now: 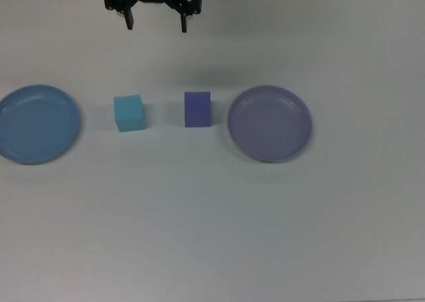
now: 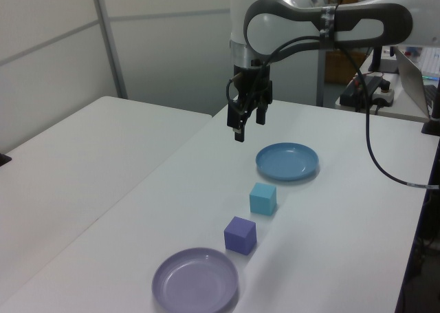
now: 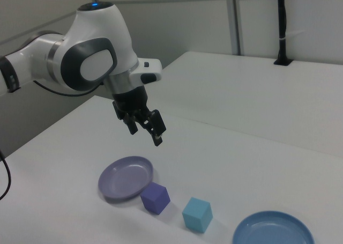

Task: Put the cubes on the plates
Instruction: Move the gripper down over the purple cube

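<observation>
Two cubes sit side by side on the white table between two plates. The cyan cube (image 1: 129, 113) (image 2: 263, 199) (image 3: 197, 214) lies nearer the light blue plate (image 1: 36, 123) (image 2: 287, 161) (image 3: 273, 230). The blue-purple cube (image 1: 198, 109) (image 2: 240, 235) (image 3: 155, 197) rests just beside the lavender plate (image 1: 269, 123) (image 2: 195, 280) (image 3: 126, 178). Both plates hold nothing. My gripper (image 1: 157, 25) (image 2: 249, 126) (image 3: 146, 134) hangs open and high above the table, beyond the cubes toward the top view's upper edge, holding nothing.
A second white table (image 2: 82, 162) adjoins across a seam. In the left view a black cable (image 2: 378, 155) droops from the arm on the right, near a laptop (image 2: 414, 72). A black pole (image 3: 281, 24) stands on the far table in the right view.
</observation>
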{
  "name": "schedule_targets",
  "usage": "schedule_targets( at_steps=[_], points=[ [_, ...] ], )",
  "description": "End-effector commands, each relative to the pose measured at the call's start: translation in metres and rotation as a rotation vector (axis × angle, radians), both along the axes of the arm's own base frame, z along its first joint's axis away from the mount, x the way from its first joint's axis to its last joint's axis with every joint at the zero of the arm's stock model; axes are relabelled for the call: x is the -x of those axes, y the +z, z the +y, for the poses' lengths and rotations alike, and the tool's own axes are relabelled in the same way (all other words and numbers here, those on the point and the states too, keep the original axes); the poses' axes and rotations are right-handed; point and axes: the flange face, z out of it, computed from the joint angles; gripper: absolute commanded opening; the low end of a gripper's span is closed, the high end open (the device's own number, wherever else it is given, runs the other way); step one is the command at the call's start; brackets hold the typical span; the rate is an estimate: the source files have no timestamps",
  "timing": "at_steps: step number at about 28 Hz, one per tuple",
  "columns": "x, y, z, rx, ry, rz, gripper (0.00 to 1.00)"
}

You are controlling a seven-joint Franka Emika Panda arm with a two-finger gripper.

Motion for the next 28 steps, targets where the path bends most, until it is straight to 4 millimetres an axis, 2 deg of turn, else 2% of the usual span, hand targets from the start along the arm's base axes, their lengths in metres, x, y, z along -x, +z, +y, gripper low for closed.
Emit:
schedule_targets(
  at_steps=[1, 3, 5, 9, 10, 14, 19, 20, 28],
  points=[
    [-0.012, -0.027, 0.004, -0.022, 0.002, 0.021, 1.00],
    [-0.017, -0.031, 0.001, -0.026, 0.007, 0.025, 1.00],
    [-0.027, -0.044, -0.002, -0.032, 0.036, 0.036, 1.00],
    [-0.034, -0.054, 0.002, -0.035, 0.054, 0.003, 1.00],
    [-0.034, -0.065, 0.006, -0.038, 0.053, 0.011, 1.00],
    [-0.031, -0.083, 0.016, -0.038, 0.068, 0.034, 1.00],
    [-0.022, -0.118, 0.035, -0.035, 0.094, 0.048, 1.00],
    [-0.019, -0.127, 0.044, -0.033, 0.107, 0.046, 1.00],
    [-0.009, -0.166, 0.069, -0.007, 0.108, 0.060, 1.00]
  ],
)
